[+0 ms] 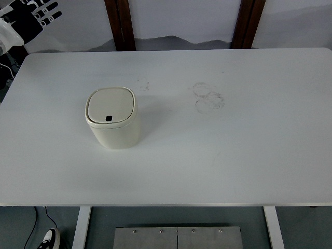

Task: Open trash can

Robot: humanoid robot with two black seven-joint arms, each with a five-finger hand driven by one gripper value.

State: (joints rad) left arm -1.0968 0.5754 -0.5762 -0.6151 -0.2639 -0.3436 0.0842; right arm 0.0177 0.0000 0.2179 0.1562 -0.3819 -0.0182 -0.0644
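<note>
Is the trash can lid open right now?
No, the trash can stands with its lid flat and shut on the white table.

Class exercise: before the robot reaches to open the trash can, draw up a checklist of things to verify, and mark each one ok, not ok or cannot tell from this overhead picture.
1. Trash can stands upright on the table: ok.
2. Lid is closed, so opening is not yet done: ok.
3. Dark button on the lid's near edge is visible and uncovered: ok.
4. Table around the can is free of obstacles; only faint ring marks: ok.
5. Left hand is near the can: not ok, it is up at the far left corner.
6. Right hand ready: cannot tell, out of view.
</note>
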